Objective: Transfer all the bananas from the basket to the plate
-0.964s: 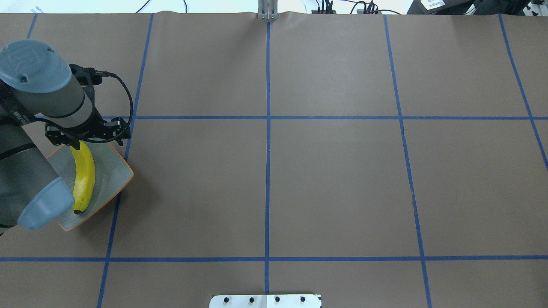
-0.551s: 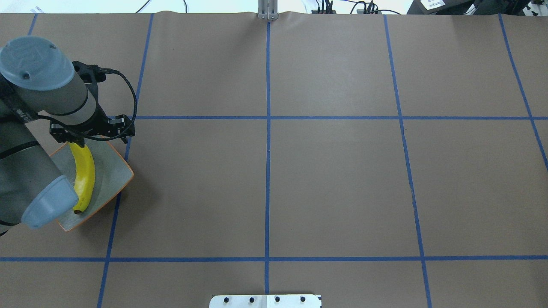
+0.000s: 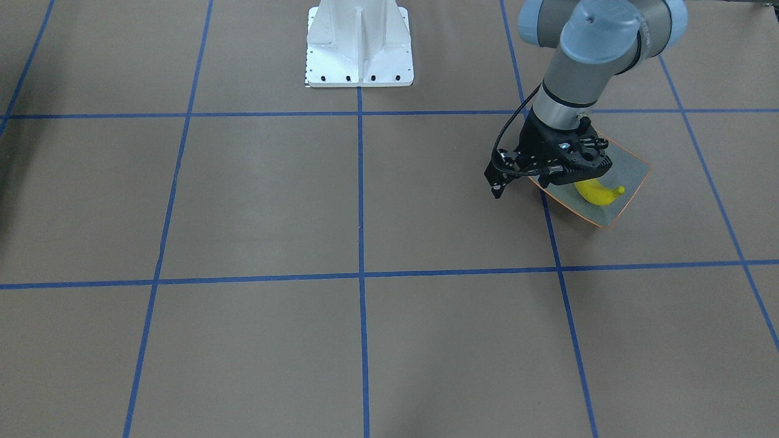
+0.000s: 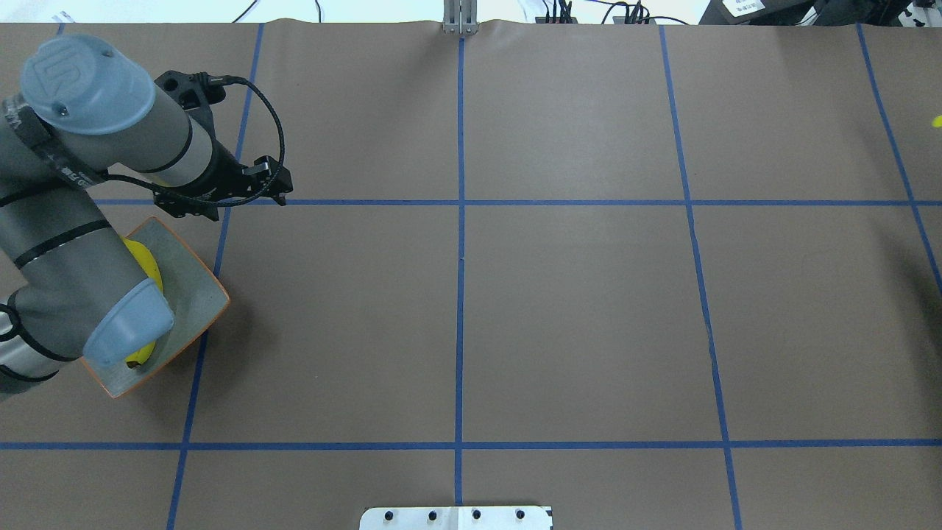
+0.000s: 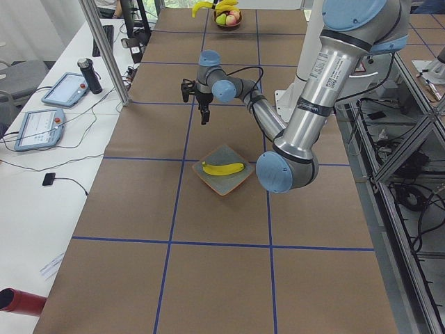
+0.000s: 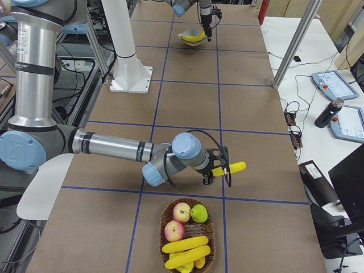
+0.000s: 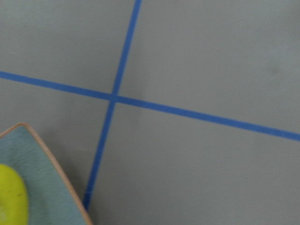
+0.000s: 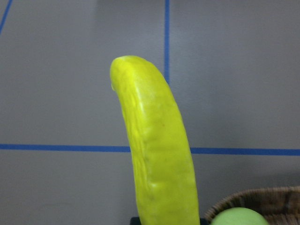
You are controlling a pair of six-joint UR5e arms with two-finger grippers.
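One banana (image 3: pixel 599 193) on the plate (image 3: pixel 631 168), right fingers (image 6: pixel 216 161) clamping a second banana (image 8: pixel 157 150). The basket (image 6: pixel 214 227) holds more bananas (image 6: pixel 185 245). Left fingers (image 3: pixel 496 181) hold nothing, wide open.

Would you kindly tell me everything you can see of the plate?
The plate is a squarish grey-green dish with rounded corners, upturned edges and a thin orange rim, matte-looking. It lies flat on the brown table, one corner over a blue tape line, on the robot's left. One banana lies on it; nothing else is seen touching it.

Banana (image 4: pixel 146 261) mostly behind left arm (image 4: pixel 66 265), seemingly
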